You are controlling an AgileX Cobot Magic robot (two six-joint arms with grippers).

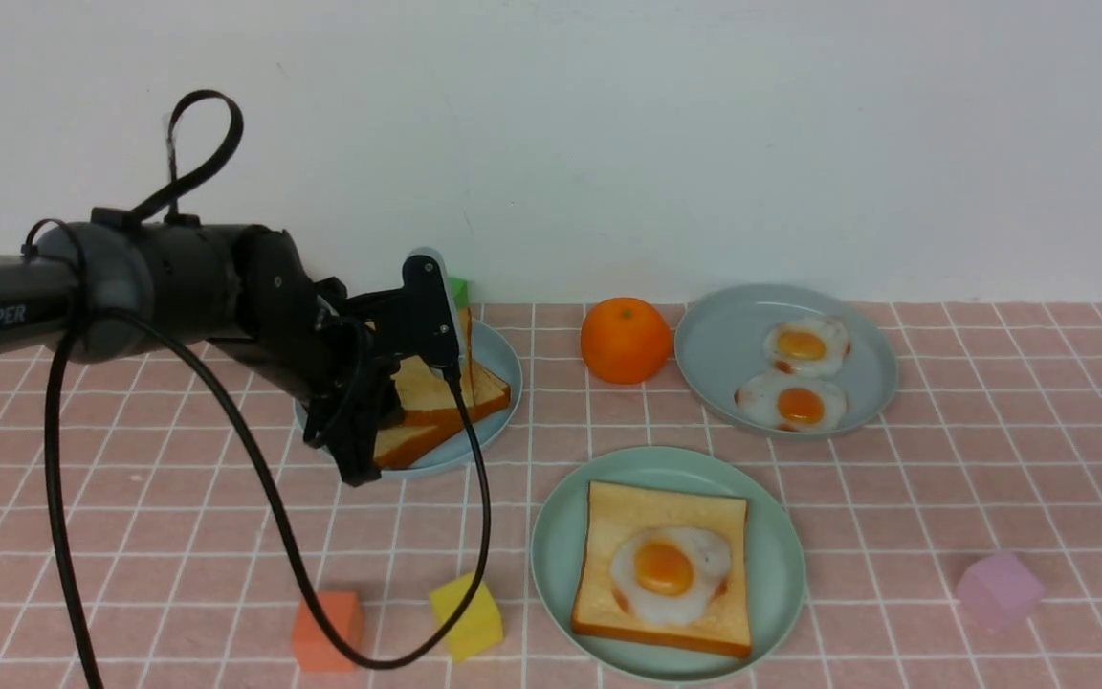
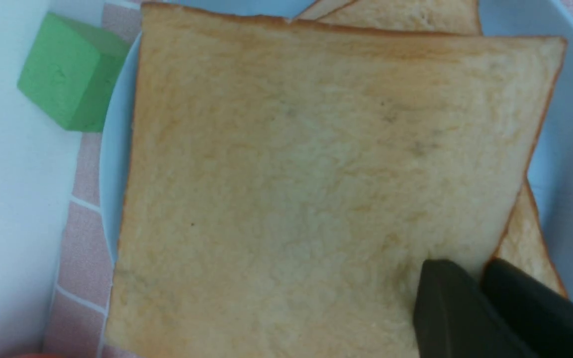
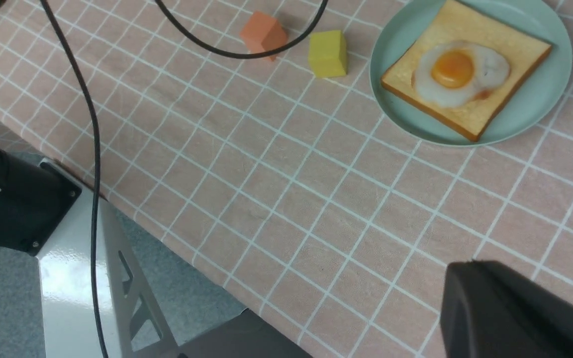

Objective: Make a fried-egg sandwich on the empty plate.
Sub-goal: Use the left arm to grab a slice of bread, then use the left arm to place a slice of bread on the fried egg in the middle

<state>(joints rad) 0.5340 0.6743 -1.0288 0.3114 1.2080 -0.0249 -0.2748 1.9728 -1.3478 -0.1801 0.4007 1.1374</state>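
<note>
On the desk [image 1: 895, 498], the big green plate [image 1: 556, 574] already carried one toast slice [image 1: 608, 522] with a fried egg [image 1: 671, 571] on top. Behind it to the left, over the blue plate [image 1: 505, 359], the left fingers [image 2: 448, 311] pinched a second slice [image 2: 316, 174] by its edge. Of the right fingers [image 3: 515, 308] only a dark bit showed; they were shut.
</note>
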